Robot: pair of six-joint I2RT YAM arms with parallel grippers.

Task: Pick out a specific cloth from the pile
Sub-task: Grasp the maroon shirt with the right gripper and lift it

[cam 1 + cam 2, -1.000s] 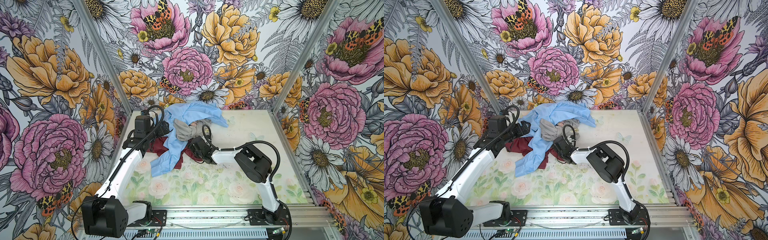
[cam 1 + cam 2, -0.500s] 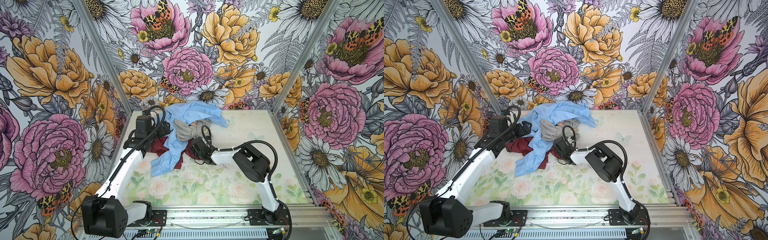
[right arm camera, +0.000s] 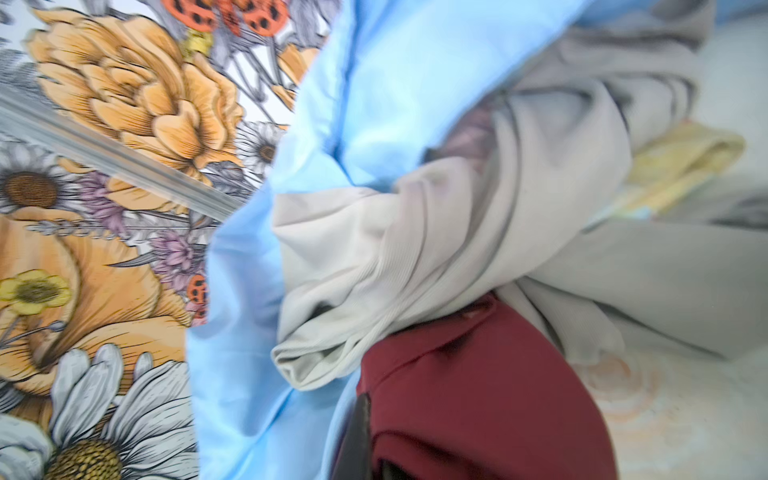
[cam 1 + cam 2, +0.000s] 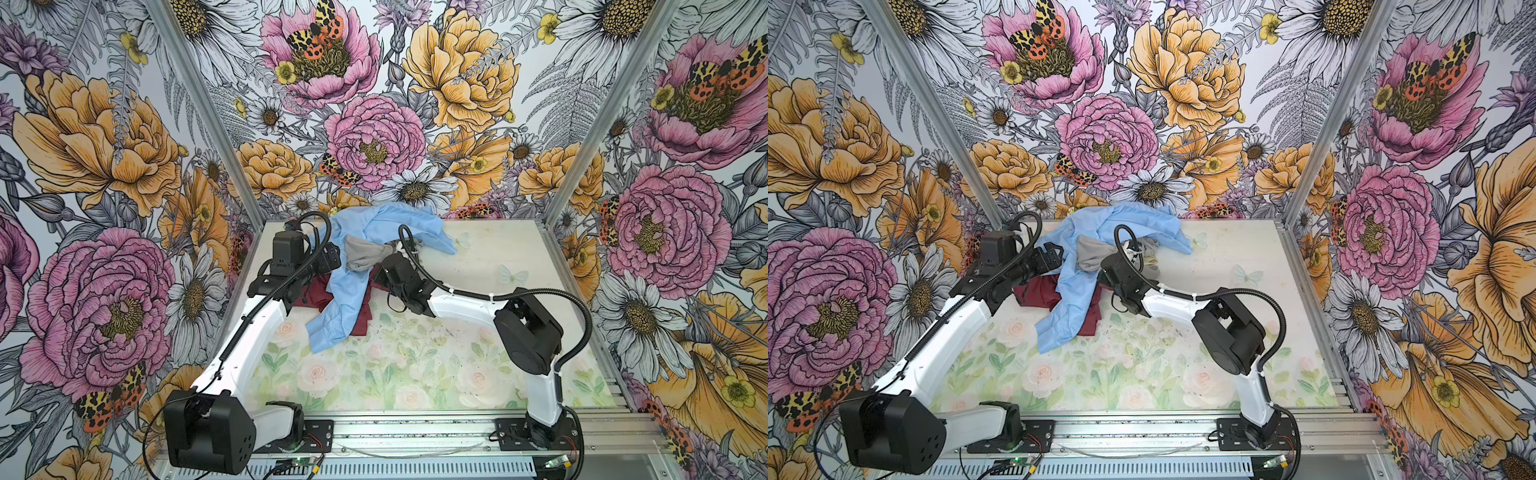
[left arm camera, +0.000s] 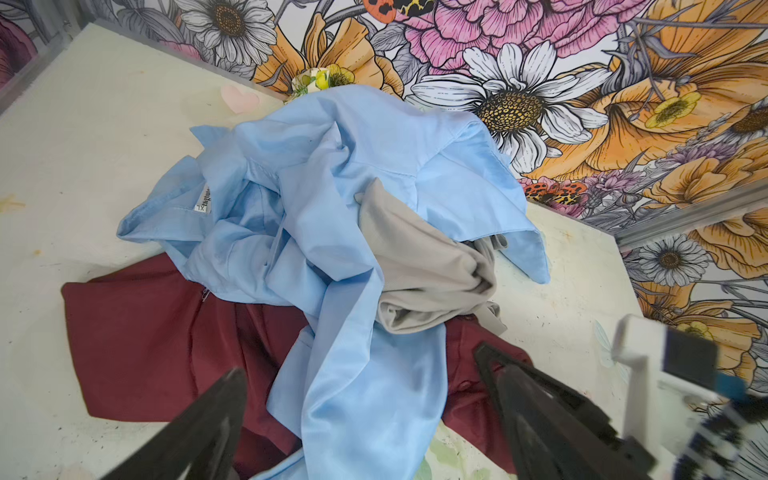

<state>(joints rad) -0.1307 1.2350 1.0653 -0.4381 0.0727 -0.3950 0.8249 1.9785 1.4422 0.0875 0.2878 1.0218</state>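
Your right fingers (image 3: 359,432) clenched the maroon cloth (image 3: 478,395). Your left fingers (image 5: 540,415) stood spread wide over the pile (image 5: 340,174).

Gripping maroon cloth (image 3: 478,395) with tool (image 3: 368,449).
Tucked under grey cloth (image 3: 415,257), beside light blue cloth (image 3: 374,83), on pale table (image 3: 685,415).

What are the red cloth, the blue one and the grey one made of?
The maroon cloth: thin fabric, slightly shiny, perhaps polyester; it lies in smooth flat folds. The blue cloth: light, smooth shirt fabric with stitched seams and a soft sheen, maybe cotton blend. The grey cloth: matte, probably stretchy knit; fine ribs show close up.
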